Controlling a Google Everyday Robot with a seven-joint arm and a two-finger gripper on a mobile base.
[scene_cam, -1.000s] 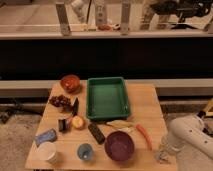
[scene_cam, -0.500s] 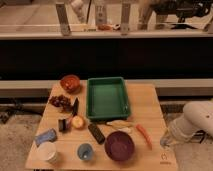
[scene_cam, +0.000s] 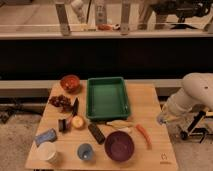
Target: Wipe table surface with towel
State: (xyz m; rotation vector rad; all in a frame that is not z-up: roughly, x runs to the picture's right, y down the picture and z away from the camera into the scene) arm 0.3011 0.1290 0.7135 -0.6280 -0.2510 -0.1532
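Note:
The wooden table (scene_cam: 145, 97) stands in the middle of the camera view and carries several items. I see nothing that is plainly a towel; a small blue folded item (scene_cam: 46, 136) lies at the front left. My gripper (scene_cam: 163, 119) is at the end of the white arm (scene_cam: 195, 92), just off the table's right edge and level with the carrot (scene_cam: 143, 135). Nothing shows in it.
On the table are a green tray (scene_cam: 107, 80), an orange bowl (scene_cam: 70, 82), grapes (scene_cam: 60, 101), an apple (scene_cam: 77, 121), a black bar (scene_cam: 96, 133), a purple bowl (scene_cam: 119, 146), a white cup (scene_cam: 47, 152) and a blue cup (scene_cam: 86, 151). A dark wall runs behind.
The arm has risen and swung back from the table's front right corner to beside its right edge. The items on the table have not moved.

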